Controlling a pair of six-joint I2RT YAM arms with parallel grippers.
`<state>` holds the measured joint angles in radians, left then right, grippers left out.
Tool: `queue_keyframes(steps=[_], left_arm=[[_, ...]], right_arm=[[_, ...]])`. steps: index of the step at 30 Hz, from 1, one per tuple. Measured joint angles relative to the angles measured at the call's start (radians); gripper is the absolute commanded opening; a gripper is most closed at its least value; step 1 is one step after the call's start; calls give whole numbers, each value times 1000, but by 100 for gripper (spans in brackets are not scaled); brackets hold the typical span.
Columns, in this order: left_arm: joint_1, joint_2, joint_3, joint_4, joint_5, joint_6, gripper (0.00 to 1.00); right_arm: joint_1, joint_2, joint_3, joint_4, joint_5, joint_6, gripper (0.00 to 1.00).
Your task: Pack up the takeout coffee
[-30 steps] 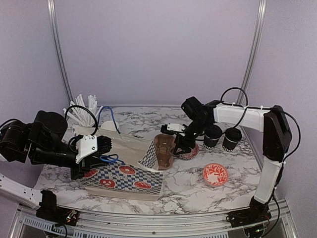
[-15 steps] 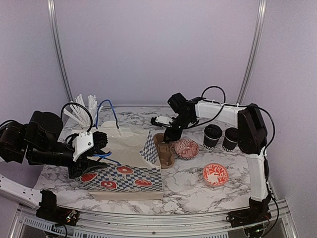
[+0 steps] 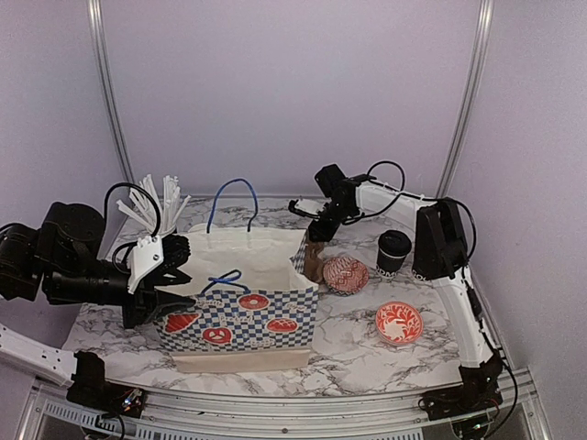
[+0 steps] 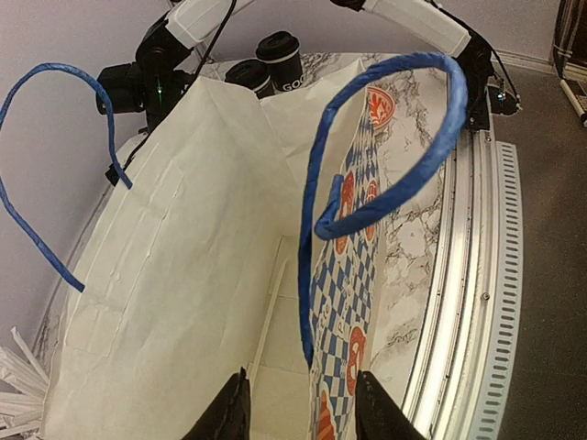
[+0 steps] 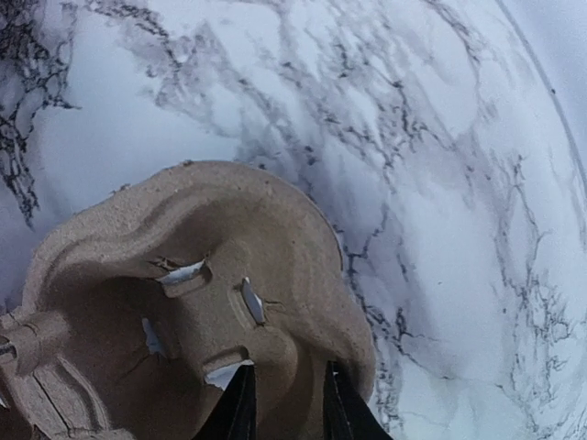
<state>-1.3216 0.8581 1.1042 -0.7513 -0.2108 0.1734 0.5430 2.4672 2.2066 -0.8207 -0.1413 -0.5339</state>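
The checkered paper bag (image 3: 243, 312) with blue handles stands upright and open; its white inside (image 4: 165, 275) fills the left wrist view. My left gripper (image 3: 179, 275) is open at the bag's left end, its jaws (image 4: 303, 412) astride the front wall. My right gripper (image 3: 316, 229) is partly open over a brown pulp cup carrier (image 3: 310, 266), which fills the right wrist view (image 5: 183, 238) between my fingers (image 5: 289, 403). One black lidded coffee cup (image 3: 393, 252) stands right of the carrier. Two cups (image 4: 249, 75) (image 4: 280, 53) show past the bag.
A black cup of white paper-wrapped straws (image 3: 151, 206) stands behind the bag's left end. Two red-and-white bowls sit on the marble table, one (image 3: 346, 273) beside the carrier, one (image 3: 399, 321) nearer the front right. My right arm's link (image 3: 431, 243) hides the second cup.
The bag has gone from standing slumped to standing upright and wider open. My right gripper has moved back and left to the carrier, which stands at the bag's right end.
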Motion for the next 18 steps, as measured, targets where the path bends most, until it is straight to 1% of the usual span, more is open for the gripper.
queue_keyframes(steps=[4,7,8,11,13,14,16,18], left_arm=[[0,-9,0,7,0,-17,42],[0,-20,0,11,-2,-29,42],[0,-26,0,14,-5,-35,42],[0,-37,7,18,-10,-41,43],[0,-44,16,23,-16,-47,43],[0,-47,21,24,-19,-51,43],[0,-51,27,29,-27,-56,43],[0,-55,27,35,-39,-58,43]], right_arm=[[-20,33,47,14,11,0,27],[-17,55,76,8,-20,8,29],[-14,60,87,3,-30,12,31],[-5,52,92,-7,-52,31,40],[-2,20,58,-5,-64,43,42],[-1,-19,12,1,-72,48,42],[3,-103,-77,8,-87,56,38],[7,-193,-157,14,-109,62,29]])
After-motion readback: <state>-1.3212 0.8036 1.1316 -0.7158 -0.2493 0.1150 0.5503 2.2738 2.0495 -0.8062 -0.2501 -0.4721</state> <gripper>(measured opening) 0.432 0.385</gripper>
